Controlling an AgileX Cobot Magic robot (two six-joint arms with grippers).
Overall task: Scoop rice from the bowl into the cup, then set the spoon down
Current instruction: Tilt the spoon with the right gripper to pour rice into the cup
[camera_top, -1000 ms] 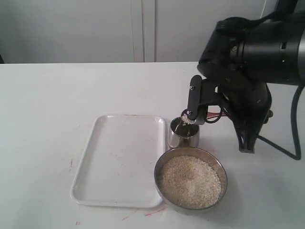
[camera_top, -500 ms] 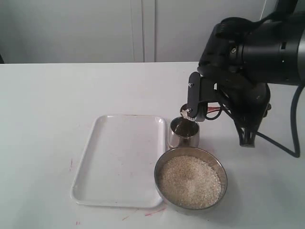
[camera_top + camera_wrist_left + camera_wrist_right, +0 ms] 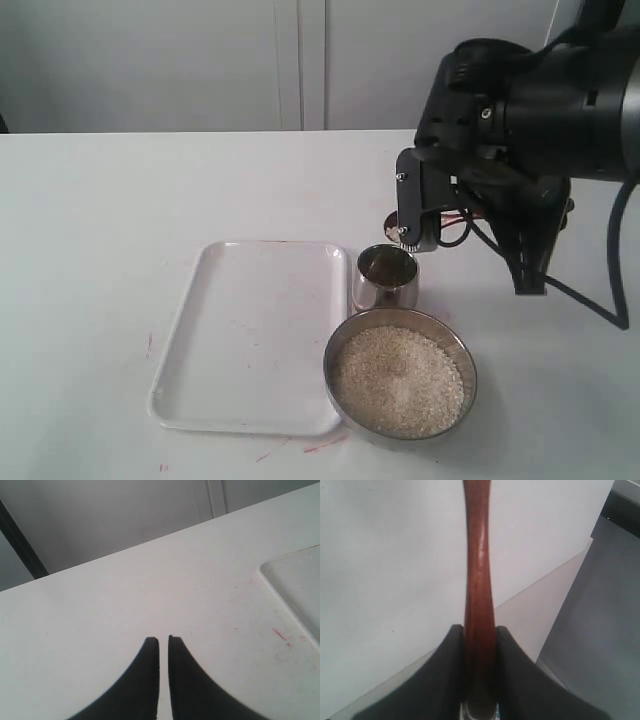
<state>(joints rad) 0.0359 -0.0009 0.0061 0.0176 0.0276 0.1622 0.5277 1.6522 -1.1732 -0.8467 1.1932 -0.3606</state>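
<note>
The black right gripper [image 3: 480, 630] is clamped on the slim handle of the dark reddish-brown wooden spoon [image 3: 479, 570]. It hangs just above the small shiny steel cup [image 3: 385, 285], and the spoon's end peeks out over the rim. The cup stands on the white table [image 3: 100, 200] beside a far corner of the white rectangular plastic tray [image 3: 250, 335]. The wide shallow steel bowl [image 3: 345, 345] sits just beside it, towards the table's near edge, full of off-white rice [image 3: 397, 380]. The left gripper [image 3: 160, 640] hovers over bare table with its jaws nearly together, holding nothing.
</note>
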